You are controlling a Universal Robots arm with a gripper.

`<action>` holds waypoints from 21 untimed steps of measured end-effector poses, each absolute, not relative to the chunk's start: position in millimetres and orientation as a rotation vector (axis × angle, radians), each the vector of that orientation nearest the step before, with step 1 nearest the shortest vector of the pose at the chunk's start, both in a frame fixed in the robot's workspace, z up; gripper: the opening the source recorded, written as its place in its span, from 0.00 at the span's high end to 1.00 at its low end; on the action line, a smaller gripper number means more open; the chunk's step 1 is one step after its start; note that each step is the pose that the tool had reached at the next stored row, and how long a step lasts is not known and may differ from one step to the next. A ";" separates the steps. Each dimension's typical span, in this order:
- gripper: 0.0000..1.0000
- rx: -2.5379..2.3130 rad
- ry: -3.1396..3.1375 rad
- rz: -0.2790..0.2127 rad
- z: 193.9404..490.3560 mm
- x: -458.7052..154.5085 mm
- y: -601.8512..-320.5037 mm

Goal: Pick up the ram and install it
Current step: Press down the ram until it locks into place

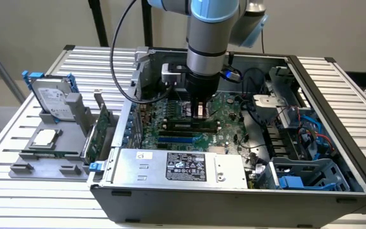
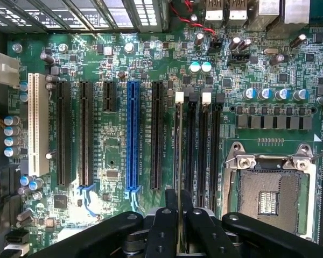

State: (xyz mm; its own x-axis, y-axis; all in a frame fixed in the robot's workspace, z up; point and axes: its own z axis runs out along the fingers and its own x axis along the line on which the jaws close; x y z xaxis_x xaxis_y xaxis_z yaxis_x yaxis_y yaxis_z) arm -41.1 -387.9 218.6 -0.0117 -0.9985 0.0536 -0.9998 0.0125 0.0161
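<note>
Wrist view puts you right over the motherboard (image 2: pixel 118 177), with the claw (image 2: pixel 177 215) closed on the ram (image 2: pixel 178 161), which you see edge-on as a thin strip running between the fingers (image 2: pixel 164 231). The stick stands upright over the bank of black memory slots (image 2: pixel 196 150), beside the blue slot (image 2: pixel 132 134) and the open processor socket (image 2: pixel 269 188); you cannot tell whether it is seated. From the exterior view, your arm (image 1: pixel 211 28) reaches straight down into the open computer case (image 1: pixel 234 186), the claw (image 1: pixel 199 112) low over the board. On the exterior view's left, a grey holder (image 1: pixel 49 157) on the worktop (image 1: pixel 17 191) carries a hard drive (image 1: pixel 51 99), a silver processor (image 1: pixel 45 138) and a green card (image 1: pixel 100 136).
</note>
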 end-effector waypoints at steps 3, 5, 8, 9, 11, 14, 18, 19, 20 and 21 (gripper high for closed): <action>0.00 2.173 -2.200 0.040 218.8 -41.0 -387.9; 0.00 2.173 -2.200 0.040 223.0 -41.1 -387.9; 0.00 2.173 -2.200 0.040 235.9 -41.7 -387.9; 0.00 2.173 -2.200 0.040 240.7 -41.9 -387.9; 0.00 2.173 -2.200 0.040 248.0 -42.5 -387.9; 1.00 2.174 -2.200 0.040 250.8 -42.8 -387.9; 1.00 2.174 -2.200 0.040 250.9 -42.8 -387.9; 1.00 2.174 -2.200 0.039 250.9 -42.8 -387.9; 1.00 2.174 -2.200 0.040 250.9 -42.8 -387.9; 1.00 2.174 -2.200 0.040 250.9 -42.8 -387.9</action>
